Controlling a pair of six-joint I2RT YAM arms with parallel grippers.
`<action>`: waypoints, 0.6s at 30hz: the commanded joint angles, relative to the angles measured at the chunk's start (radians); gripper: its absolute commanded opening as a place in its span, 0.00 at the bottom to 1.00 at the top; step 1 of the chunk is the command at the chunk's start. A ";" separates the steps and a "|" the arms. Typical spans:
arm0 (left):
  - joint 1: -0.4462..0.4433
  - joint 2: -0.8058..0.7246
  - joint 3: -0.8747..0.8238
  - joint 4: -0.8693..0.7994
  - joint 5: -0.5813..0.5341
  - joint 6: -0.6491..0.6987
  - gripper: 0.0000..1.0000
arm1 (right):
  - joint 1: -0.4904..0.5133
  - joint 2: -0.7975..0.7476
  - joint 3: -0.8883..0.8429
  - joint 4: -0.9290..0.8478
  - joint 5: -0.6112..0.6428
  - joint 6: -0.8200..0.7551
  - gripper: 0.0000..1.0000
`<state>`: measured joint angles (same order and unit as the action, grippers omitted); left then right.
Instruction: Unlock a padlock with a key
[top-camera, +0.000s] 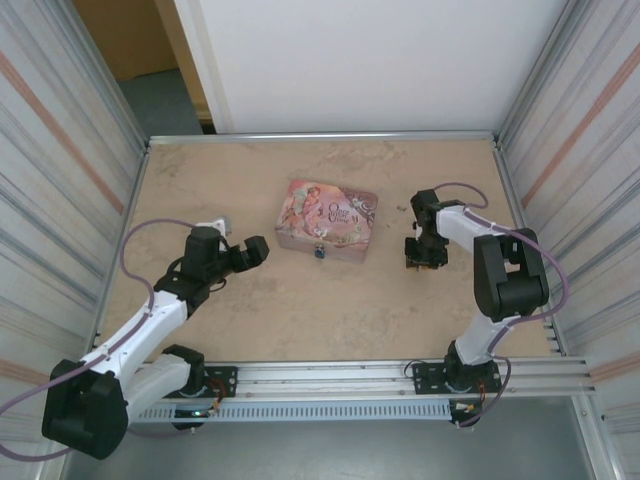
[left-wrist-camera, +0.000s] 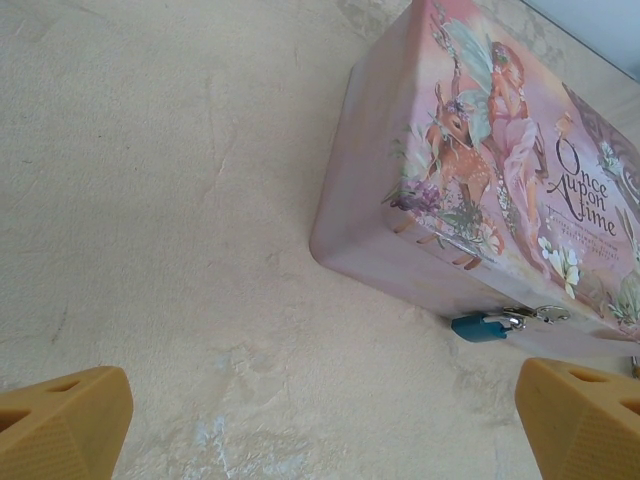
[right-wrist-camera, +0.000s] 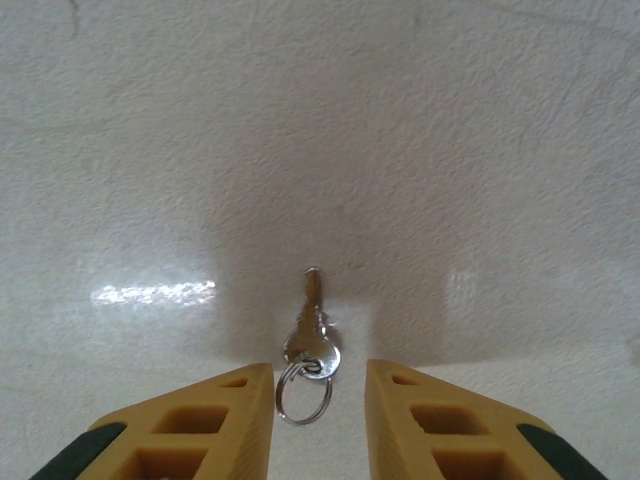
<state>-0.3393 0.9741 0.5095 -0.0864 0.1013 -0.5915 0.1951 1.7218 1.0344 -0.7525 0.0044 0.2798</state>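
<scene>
The tiny blue-teal padlock (top-camera: 320, 253) hangs by its silvery shackle from the clasp on the near side of a pink illustrated tin (top-camera: 327, 218). In the left wrist view the padlock (left-wrist-camera: 480, 327) lies against the tin (left-wrist-camera: 470, 170), ahead and to the right of my left gripper (left-wrist-camera: 325, 400). That gripper (top-camera: 255, 250) is wide open and holds nothing. The small silvery key (right-wrist-camera: 312, 318) lies flat on the table with a wire ring (right-wrist-camera: 303, 397) on its head. My right gripper (right-wrist-camera: 320, 378) is low over it, one yellow finger on each side of the key's head and ring, a narrow gap left. My right gripper (top-camera: 425, 255) stands right of the tin.
The table (top-camera: 300, 310) is a pale mottled board walled by ribbed metal panels left and right and a white wall at the back. A metal rail (top-camera: 400, 375) carrying both arm bases runs along the near edge.
</scene>
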 joint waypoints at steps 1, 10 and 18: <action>0.007 -0.004 0.006 -0.021 -0.027 -0.008 0.99 | -0.006 0.021 0.012 -0.014 0.010 -0.003 0.26; 0.009 -0.003 0.006 -0.027 -0.026 -0.008 0.99 | -0.012 0.035 0.010 -0.009 0.005 -0.005 0.16; 0.008 -0.003 0.008 -0.026 -0.024 -0.008 0.99 | -0.019 0.045 0.000 -0.002 -0.007 -0.007 0.14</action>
<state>-0.3393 0.9741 0.5095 -0.1017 0.0937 -0.5915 0.1864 1.7359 1.0344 -0.7498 0.0006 0.2790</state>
